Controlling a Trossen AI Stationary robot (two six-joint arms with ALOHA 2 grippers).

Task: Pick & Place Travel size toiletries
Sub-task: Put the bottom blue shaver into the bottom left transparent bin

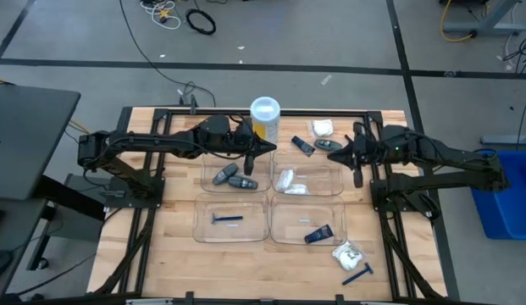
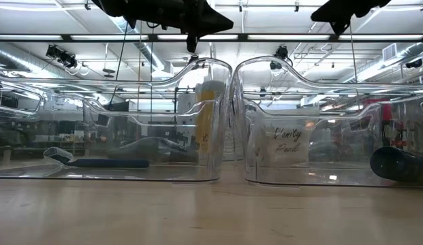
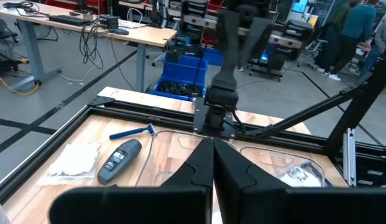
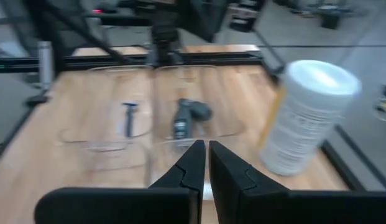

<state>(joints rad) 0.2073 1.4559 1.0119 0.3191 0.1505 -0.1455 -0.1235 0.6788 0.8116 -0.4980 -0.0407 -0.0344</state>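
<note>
From above, the left hand (image 1: 271, 149) hangs shut and empty over the seam between the four clear trays (image 1: 232, 222), two grey oval sticks (image 1: 232, 177) lying in the tray just beneath and behind it, a yellow canister (image 1: 264, 117) with a white lid close at its side; the right hand (image 1: 338, 156), fingers all but together and holding nothing, hovers near two dark tubes (image 1: 314, 146) and a white packet (image 1: 322, 128) on the bare wooden surface (image 1: 169, 246), while another packet (image 1: 348, 253) and a blue razor (image 1: 357, 274) wait well away from both hands at the surface's opposite edge. At table height, both arms show only as dark shapes overhead; a razor (image 2: 95, 162) lies flat in the near tray, a dark tube end (image 2: 395, 165) shows in the neighbouring one. The left wrist camera shows its fingers (image 3: 199, 168) pressed together, with a packet (image 3: 73, 158), a grey stick (image 3: 120, 160) and a razor (image 3: 132, 131) loose ahead of them. The right wrist camera shows its fingers (image 4: 191, 163) nearly closed with a tray holding two sticks further ahead. The step appears to be choosing the next loose item; either hand should open fully before descending and straddle one item across its narrow width, clear of the tray walls.
</note>
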